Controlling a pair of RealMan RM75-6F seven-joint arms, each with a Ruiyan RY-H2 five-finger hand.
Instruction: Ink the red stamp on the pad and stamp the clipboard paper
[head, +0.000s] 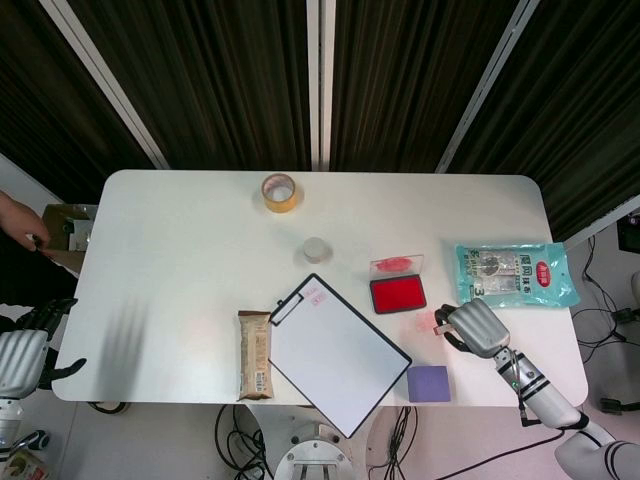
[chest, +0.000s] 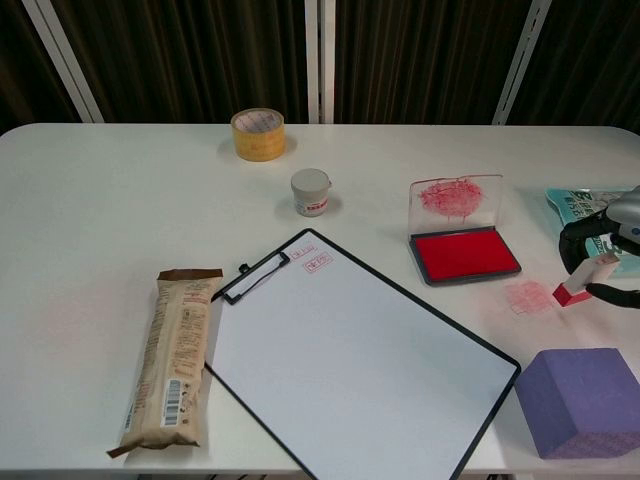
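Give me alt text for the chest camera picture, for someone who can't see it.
At the right edge, the robot's right hand holds a red-based white stamp low beside a smudge of red ink on the white table. An open red ink pad sits left of it, next to a black clipboard with white paper bearing small red marks.

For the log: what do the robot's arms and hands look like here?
The right hand has a rounded silver-grey back shell and black fingers, on a slim ringed silver-and-black wrist leading to a white arm casing. The left hand at the frame edge shows the same silver shell with black fingers.
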